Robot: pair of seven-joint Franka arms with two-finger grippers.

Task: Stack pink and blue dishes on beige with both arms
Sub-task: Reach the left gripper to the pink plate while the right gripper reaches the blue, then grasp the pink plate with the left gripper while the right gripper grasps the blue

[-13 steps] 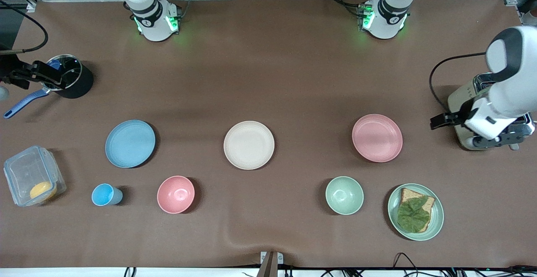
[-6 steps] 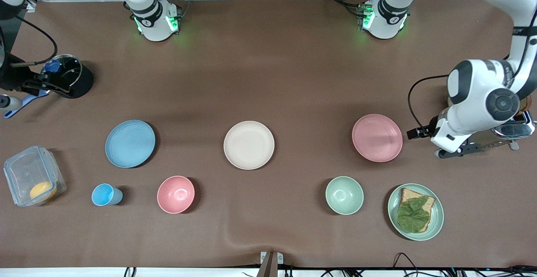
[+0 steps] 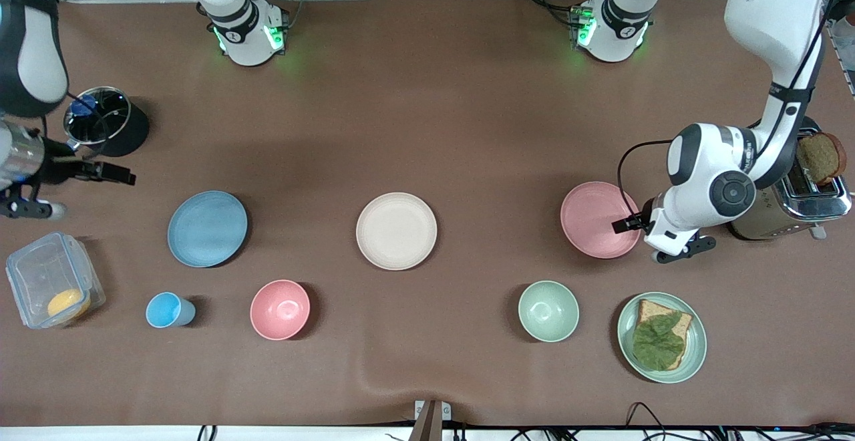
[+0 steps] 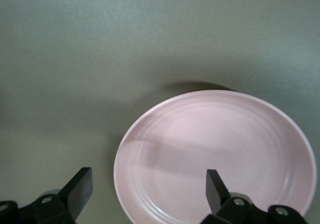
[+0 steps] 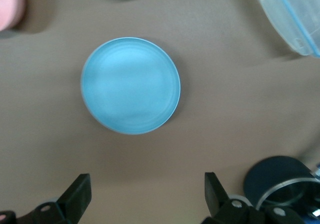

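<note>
The beige plate (image 3: 396, 230) lies flat mid-table with nothing on it. The light blue plate (image 3: 207, 228) lies beside it toward the right arm's end, and the pale pink plate (image 3: 594, 217) toward the left arm's end. My left gripper (image 3: 620, 226) hangs open low over the pink plate's rim at the toaster side. In the left wrist view the gripper (image 4: 147, 191) straddles the rim of the plate (image 4: 215, 154). My right gripper (image 3: 123, 177) is open in the air between the pot and the blue plate. In the right wrist view the gripper (image 5: 147, 194) is short of the blue plate (image 5: 130, 84) and holds nothing.
A black pot with a glass lid (image 3: 103, 120) and a clear box (image 3: 50, 287) stand at the right arm's end. A blue cup (image 3: 167, 310), pink bowl (image 3: 280, 309), green bowl (image 3: 548, 311) and green plate with bread (image 3: 698, 354) lie nearer the camera. A toaster (image 3: 795, 207) stands beside the pink plate.
The left arm has swung from the toaster to the pink plate's rim. The right arm has come away from the pot toward the blue plate. No plate has moved.
</note>
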